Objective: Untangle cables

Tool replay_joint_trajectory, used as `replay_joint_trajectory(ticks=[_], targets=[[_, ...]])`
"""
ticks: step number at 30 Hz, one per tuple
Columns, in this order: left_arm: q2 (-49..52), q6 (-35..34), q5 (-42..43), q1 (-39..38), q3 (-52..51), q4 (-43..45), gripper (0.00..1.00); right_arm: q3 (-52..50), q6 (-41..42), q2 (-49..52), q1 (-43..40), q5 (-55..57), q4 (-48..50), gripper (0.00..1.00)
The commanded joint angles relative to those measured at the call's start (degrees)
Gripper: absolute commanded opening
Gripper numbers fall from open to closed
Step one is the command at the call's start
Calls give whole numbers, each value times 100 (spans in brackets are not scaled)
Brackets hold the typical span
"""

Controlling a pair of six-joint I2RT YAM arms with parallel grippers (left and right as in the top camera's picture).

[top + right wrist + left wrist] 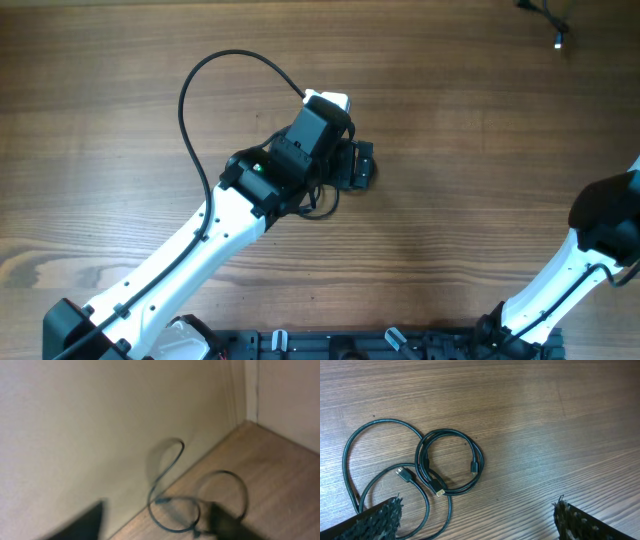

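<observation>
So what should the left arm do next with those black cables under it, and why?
Probably lower the left gripper onto the small coil and close on one strand. Its fingers stand wide open above the table, holding nothing, and the coil lies tangled with the larger loop beside it.
</observation>
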Motion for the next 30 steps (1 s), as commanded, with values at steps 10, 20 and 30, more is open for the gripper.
replay_joint_trajectory(ticks=[10, 20, 30], targets=[[48, 7, -55, 11, 4, 22, 100, -348, -957, 658, 52, -1777, -2295, 100], [48, -892, 356, 1705, 4, -1038, 100, -345, -1685, -426, 448, -3152, -4371, 100], [48, -1047, 402, 2356, 4, -1510, 100, -356, -1928, -2708, 1958, -2055, -5480, 100]])
